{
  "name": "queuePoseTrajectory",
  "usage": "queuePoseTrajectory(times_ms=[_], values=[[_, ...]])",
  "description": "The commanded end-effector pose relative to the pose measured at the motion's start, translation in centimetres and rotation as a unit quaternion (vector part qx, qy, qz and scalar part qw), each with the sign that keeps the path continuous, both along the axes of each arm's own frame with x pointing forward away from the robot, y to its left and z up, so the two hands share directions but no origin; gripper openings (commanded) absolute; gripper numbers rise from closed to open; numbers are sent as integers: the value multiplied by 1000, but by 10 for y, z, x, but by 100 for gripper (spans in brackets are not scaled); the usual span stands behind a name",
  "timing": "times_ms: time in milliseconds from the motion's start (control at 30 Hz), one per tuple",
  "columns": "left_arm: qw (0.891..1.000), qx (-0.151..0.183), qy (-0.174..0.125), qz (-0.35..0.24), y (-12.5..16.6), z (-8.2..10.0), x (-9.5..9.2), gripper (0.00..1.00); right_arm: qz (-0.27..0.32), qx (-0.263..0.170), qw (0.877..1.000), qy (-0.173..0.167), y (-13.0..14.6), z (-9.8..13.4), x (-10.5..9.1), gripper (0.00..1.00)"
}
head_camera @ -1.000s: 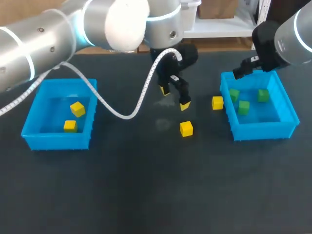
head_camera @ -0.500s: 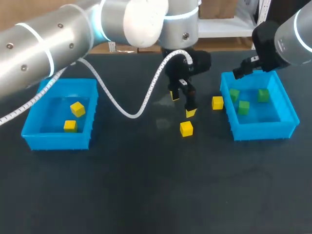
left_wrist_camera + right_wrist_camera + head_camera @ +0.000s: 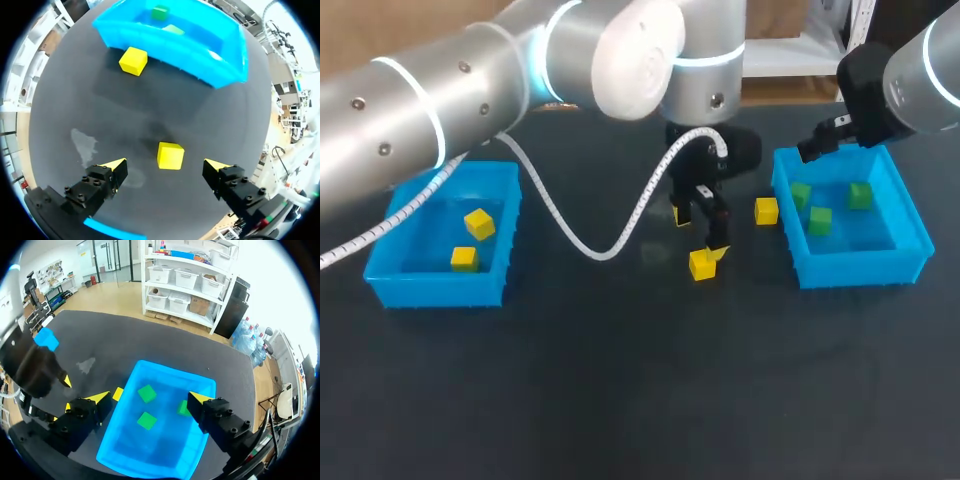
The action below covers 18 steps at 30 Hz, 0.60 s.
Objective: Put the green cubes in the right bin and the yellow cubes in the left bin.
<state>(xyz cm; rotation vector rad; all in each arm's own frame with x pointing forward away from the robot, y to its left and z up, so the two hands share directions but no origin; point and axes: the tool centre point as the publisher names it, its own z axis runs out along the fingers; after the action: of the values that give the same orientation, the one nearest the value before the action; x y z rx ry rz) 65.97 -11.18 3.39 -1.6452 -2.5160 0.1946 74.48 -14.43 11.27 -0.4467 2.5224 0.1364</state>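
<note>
Head view takes in the open blue plastic left bin [image 3: 435, 288], in which two small yellow cubes [image 3: 479, 223] are lying. On the dark counter [image 3: 620, 380] a loose yellow cube [image 3: 701, 264] is seen just below the left tool [image 3: 700, 232], close against one yellow fingertip. In the left wrist view that cube [image 3: 170, 155] is shown between the spread fingers of the left tool [image 3: 166, 165], with clear gaps on both sides, so it is not gripped. A second yellow cube on the counter [image 3: 766, 211] is placed just beside the outer wall of the blue plastic right bin [image 3: 850, 268], as is confirmed ahead of the left tool [image 3: 133, 60]. The right tool's fingertips cannot be made out in the head view. In the right wrist view the right tool [image 3: 148, 399] is shown spread above the right bin [image 3: 120, 440], and three green cubes [image 3: 146, 420] are held inside it.
</note>
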Motion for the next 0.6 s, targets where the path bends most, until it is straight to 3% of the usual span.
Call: queuePoseTrajectory(times_ms=[33, 600], values=[[1000, 3, 0, 0, -4, -12, 1, 100, -3, -1, 1000, -5, 0, -1, -3, 100], [999, 34, -2, 4, -6, -35, 1, 100, -3, -1, 1000, -5, 0, -1, -3, 100]])
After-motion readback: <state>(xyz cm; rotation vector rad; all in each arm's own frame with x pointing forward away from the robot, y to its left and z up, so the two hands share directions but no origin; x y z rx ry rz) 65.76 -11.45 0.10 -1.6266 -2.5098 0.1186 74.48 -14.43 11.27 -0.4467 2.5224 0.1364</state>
